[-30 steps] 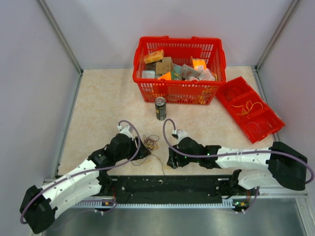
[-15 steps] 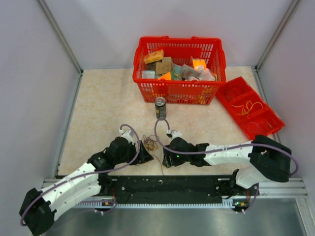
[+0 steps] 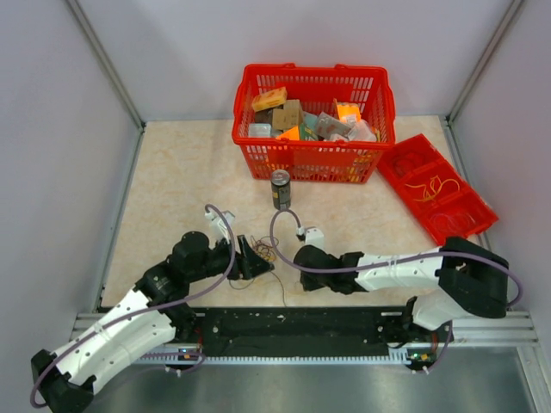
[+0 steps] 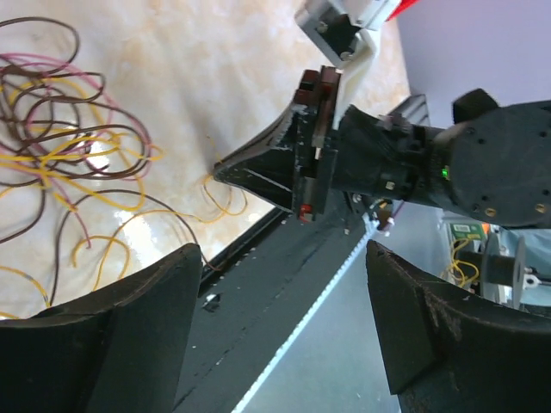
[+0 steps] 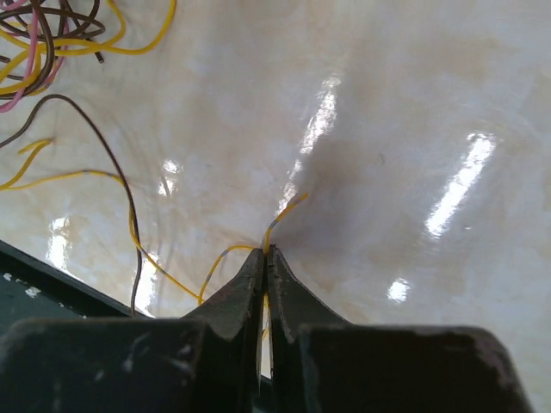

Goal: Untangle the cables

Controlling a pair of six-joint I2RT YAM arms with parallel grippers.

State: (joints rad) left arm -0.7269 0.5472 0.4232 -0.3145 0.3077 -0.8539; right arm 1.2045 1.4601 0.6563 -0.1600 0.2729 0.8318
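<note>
Cables: a tangle of hair-thin brown, yellow and pink cables is spread on the beige marbled table, by its near edge.
Left pincer: spread, nothing held.
Right pincer: pressed together, one yellow cable strand is pinched.

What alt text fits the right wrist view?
The right tool, shut, pinches a thin yellow cable at the glossy beige tabletop. A tangle of brown, yellow and pink cables lies at the upper left.
</note>
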